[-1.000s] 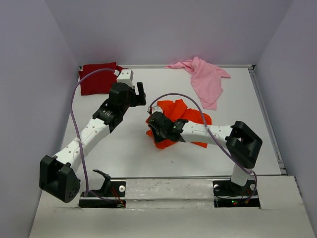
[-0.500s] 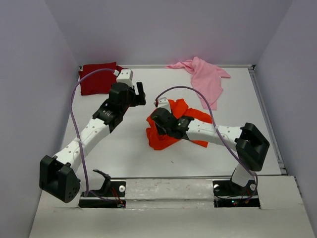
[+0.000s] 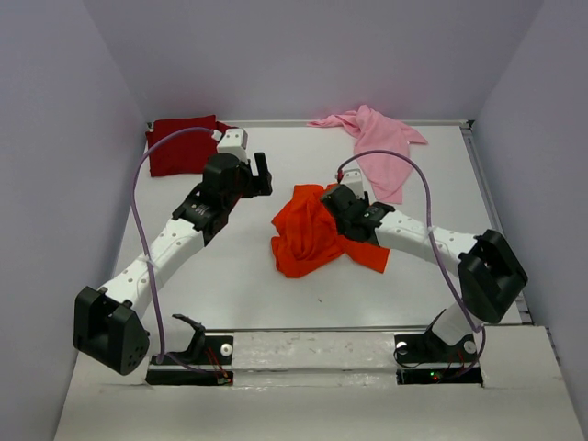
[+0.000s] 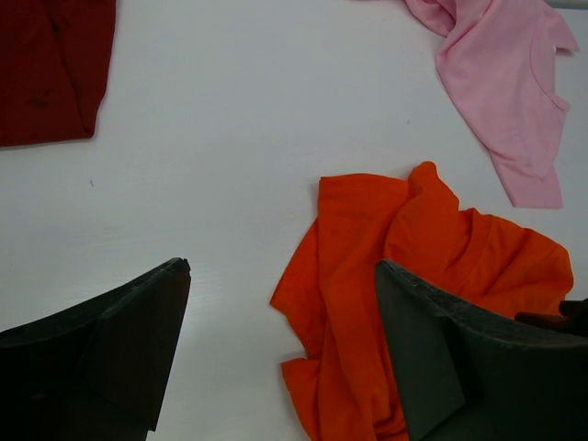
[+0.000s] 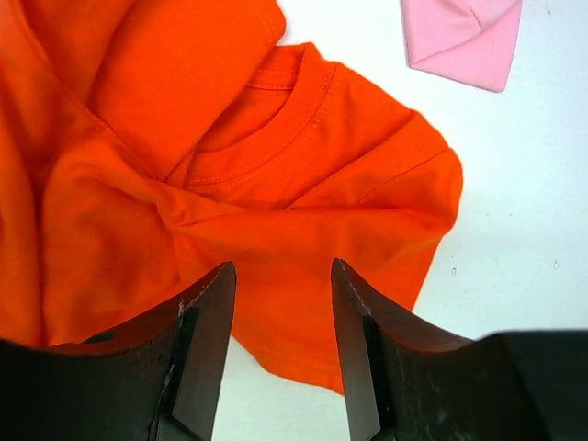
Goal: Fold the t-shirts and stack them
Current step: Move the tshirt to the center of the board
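The orange t-shirt (image 3: 308, 241) lies crumpled mid-table, its collar (image 5: 276, 138) facing up. My right gripper (image 3: 342, 197) hovers over the shirt's right part, open, with nothing between its fingers (image 5: 281, 266). My left gripper (image 3: 257, 175) stands wide open just left of the orange t-shirt (image 4: 404, 276), above bare table (image 4: 283, 266). The dark red t-shirt (image 3: 179, 145) lies folded in the far left corner. The pink t-shirt (image 3: 381, 147) sprawls unfolded at the far right, and a corner of it shows in the right wrist view (image 5: 459, 37).
Grey walls close the table on three sides, with a raised rim (image 3: 496, 211) along the right edge. Both arm bases (image 3: 193, 354) sit at the near edge. Purple cables loop over each arm.
The right gripper opened, let go of the orange t-shirt and moved right and back across it. The shirt now lies bunched to the left. The left arm has stayed still.
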Controlling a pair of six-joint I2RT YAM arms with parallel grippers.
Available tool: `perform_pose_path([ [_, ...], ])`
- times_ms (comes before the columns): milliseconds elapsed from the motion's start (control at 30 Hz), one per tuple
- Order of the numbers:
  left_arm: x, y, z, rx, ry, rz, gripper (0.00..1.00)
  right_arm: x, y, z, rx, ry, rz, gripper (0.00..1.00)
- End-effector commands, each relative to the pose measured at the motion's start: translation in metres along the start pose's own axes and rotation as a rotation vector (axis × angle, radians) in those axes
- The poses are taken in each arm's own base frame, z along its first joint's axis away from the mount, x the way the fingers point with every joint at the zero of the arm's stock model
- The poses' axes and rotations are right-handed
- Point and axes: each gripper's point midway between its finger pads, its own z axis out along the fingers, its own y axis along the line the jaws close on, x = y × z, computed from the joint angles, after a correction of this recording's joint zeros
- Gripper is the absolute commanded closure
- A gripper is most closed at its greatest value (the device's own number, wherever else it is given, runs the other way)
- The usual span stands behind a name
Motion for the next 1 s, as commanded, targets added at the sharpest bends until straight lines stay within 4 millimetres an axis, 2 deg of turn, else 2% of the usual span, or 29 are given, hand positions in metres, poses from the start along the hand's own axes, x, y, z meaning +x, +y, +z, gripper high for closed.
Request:
perform_pose_path([
  [0,-0.009,-0.006,0.0,0.03,-0.027,-0.01,0.09,-0.011,0.013,0.02,-0.018,-0.022,-0.002,0.49],
  [333,-0.01,-0.005,0.0,0.025,-0.031,-0.007,0.09,-0.011,0.051,0.051,-0.073,0.018,-0.042,0.51],
  [567,-0.01,-0.005,-0.001,0.025,-0.032,-0.004,0.09,-0.005,0.06,0.065,-0.085,0.045,-0.056,0.51],
  [667,-0.011,-0.004,-0.001,0.021,-0.035,-0.003,0.09,-0.007,0.063,0.061,-0.113,0.05,-0.037,0.51],
  [967,-0.014,0.0,0.0,-0.002,-0.044,0.004,0.09,-0.028,0.061,0.047,-0.129,0.0,-0.008,0.5],
])
